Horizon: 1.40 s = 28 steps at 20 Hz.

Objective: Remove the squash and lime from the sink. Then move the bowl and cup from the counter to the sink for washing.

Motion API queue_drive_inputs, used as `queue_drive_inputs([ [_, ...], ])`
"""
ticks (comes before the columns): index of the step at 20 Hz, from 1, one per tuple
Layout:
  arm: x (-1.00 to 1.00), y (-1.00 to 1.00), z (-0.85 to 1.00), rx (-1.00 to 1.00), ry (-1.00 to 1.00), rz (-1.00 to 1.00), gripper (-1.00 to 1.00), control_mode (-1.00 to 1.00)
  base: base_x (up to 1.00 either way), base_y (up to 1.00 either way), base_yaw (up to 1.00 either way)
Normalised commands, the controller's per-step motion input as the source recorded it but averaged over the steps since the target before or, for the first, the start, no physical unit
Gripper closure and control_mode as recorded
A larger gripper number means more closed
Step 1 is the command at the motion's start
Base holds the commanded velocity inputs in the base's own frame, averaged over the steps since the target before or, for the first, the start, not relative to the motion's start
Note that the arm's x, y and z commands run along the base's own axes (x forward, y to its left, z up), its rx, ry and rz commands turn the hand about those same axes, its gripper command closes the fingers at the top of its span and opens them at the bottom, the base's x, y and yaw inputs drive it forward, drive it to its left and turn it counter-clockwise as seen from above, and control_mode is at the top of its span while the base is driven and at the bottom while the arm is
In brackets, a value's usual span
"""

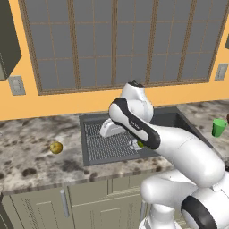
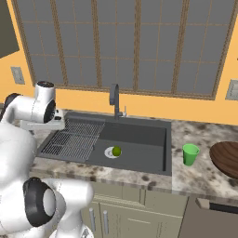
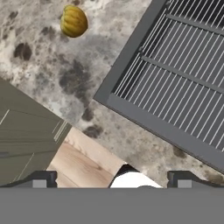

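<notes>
Squash seen on worktop at 9 o'clock of sink; lime on drain; claw spread wide, nothing held.

Even, flat rendered light, bright throughout.
No hard shadows or glare; soft, low-resolution edges everywhere, counter speckle slightly blurred toward 9 o'clock in the hand view.

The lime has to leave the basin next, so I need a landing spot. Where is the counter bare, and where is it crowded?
Bare marble lies left of the sink, between its rim and the squash, and along the front strip. Right of the basin it is crowded: the cup and bowl stand close together. The lime sits by the drain.
</notes>
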Motion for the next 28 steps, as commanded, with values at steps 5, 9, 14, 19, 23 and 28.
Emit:
queue_drive_inputs([
  [5, -0.11, -0.63, 0.13, 0.02, 0.0, 0.02, -1.0, -1.0, 0.0, 0.0, 0.0],
  [9, -0.07, -0.63, 0.09, 0.0, 0.0, 0.0, -1.0, -1.0, 0.0, 0.0, 0.0],
  [14, -0.04, -0.59, 0.05, 0.0, 0.0, 0.0, -1.0, -1.0, 0.0, 0.0, 0.0],
  [19, -0.08, -0.62, 0.05, 0.0, 0.0, -0.01, -1.0, -1.0, 0.0, 0.0, 0.0],
  [23, -0.05, -0.62, 0.02, 0.0, 0.0, -0.01, -1.0, -1.0, 0.0, 0.0, 0.0],
  [28, 0.0, -0.62, 0.0, 0.0, 0.0, -0.03, -1.0, -1.0, 0.0, 0.0, 0.0],
])
